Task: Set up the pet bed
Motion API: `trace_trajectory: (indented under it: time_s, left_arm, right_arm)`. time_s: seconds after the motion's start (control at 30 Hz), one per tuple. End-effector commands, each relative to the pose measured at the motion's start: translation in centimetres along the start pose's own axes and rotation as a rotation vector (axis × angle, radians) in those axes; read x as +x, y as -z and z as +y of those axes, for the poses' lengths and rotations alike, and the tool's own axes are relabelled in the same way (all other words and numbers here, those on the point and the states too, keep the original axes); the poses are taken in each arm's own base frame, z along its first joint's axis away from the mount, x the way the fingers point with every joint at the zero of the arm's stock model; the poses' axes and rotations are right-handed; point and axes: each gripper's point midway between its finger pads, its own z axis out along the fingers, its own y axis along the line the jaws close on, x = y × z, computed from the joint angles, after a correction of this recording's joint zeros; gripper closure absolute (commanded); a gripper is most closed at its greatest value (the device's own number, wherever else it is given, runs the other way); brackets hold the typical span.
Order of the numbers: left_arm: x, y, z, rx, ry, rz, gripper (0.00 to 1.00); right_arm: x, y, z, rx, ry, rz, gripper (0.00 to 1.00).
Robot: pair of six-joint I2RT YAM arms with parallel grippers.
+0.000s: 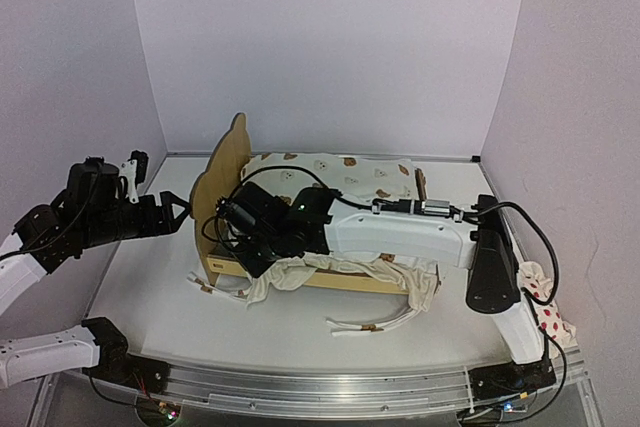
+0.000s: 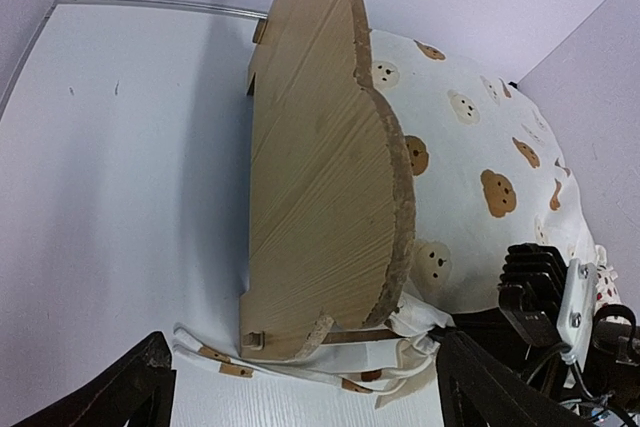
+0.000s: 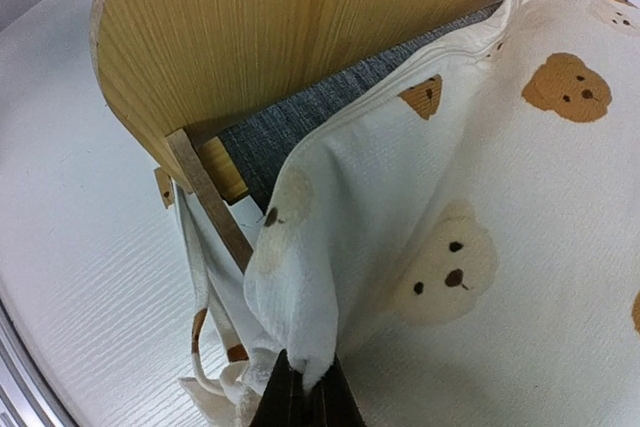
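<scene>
Your pet bed sits mid-table with its long axis running left to right. The headboard is upright at the left end. The far side is close to the back edge of the table, so you have little room behind it.

The left gripper hangs just beside the headboard's outer face with its jaws spread wide and nothing in them. It is not touching the wood. You have bare table to the left and in front of it.

The right gripper has its jaws closed on a pinch of the cushion, at the fabric corner by the headboard end on the near side. The right arm reaches over the middle of the bed and leaves most of the near side edge in view from above.

The cushion covers most of the bed, and its near edge spills over the rail. At the headboard end it stops short, so a strip of grey felt base shows between wood and fabric.

The ties trail loose on the table in front of the rail, and more lie under the headboard's near corner. The pillow sits at the right table edge, beside the right arm's base and well apart from the bed.

The front strip of the table is open apart from the ties.
</scene>
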Motion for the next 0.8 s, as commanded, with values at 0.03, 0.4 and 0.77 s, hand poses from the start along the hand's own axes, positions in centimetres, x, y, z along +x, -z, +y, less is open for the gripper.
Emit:
trace_trajectory:
  time_s: [0.03, 0.4, 0.77]
  left_arm:
    - [-2.4, 0.7, -3.1, 0.128, -0.039, -0.047, 0.11]
    - [-4.2, 1.6, -7.7, 0.322, -0.105, -0.032, 0.23]
    - [-5.2, 1.9, -11.7, 0.478, -0.184, -0.024, 0.34]
  right_arm:
    - [-3.6, 5.4, -3.6, -0.013, -0.039, -0.094, 1.00]
    - [-6.3, 9.5, -9.3, -0.058, -0.064, -0.178, 1.00]
    - [-6.5, 10.4, -10.8, -0.164, -0.016, -0.198, 1.00]
